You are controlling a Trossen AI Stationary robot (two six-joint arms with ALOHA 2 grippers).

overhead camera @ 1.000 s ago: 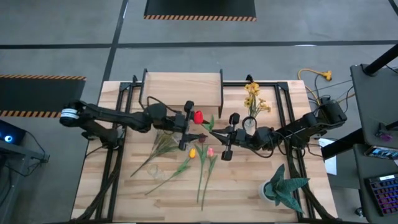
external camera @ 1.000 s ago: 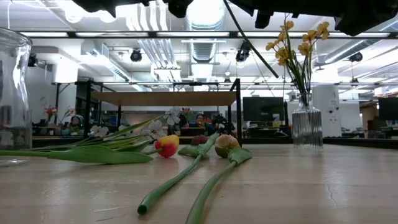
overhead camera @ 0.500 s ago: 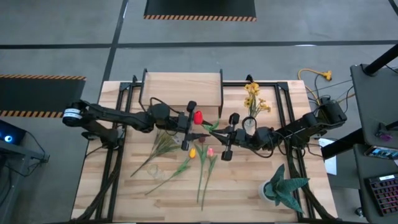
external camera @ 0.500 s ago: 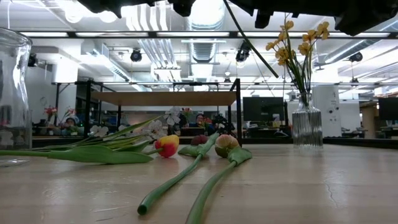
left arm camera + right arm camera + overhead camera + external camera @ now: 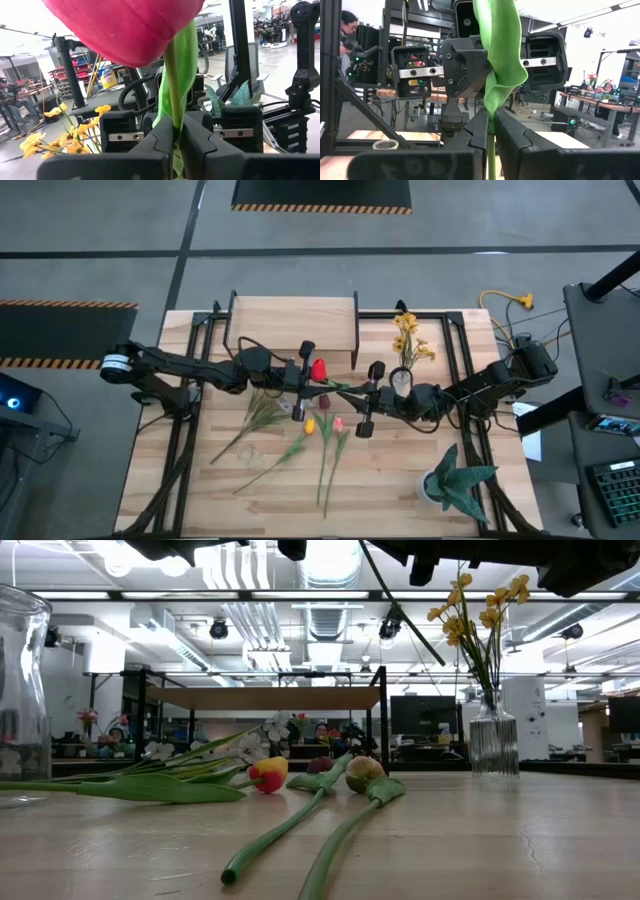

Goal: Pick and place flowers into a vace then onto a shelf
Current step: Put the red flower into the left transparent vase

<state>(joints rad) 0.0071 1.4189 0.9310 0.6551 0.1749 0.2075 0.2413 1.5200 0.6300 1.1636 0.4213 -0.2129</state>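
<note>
The red tulip hangs in the air over the middle of the desk, held at both ends of its stem: this looks like a handover between the arms, so that the flower can be regripped before it goes into a vase. The left end effector is clenched on the stem just below the bloom, as the left wrist view shows, with the green leaf pinched between its fingers. The right end effector is clamped on the same stem farther down, with the leaf draped over its fingers. The two face each other closely, nearly touching.

Below them the other flowers lie loose on the desk: a yellow tulip, a pink one and a pale spray. The yellow-bloomed bunch already stands in the ribbed glass vase, near the shelf at the back. A potted plant sits at the front right.

A second ago the left end effector stood open around the stem; it has since closed, while the right one has kept its grip.
</note>
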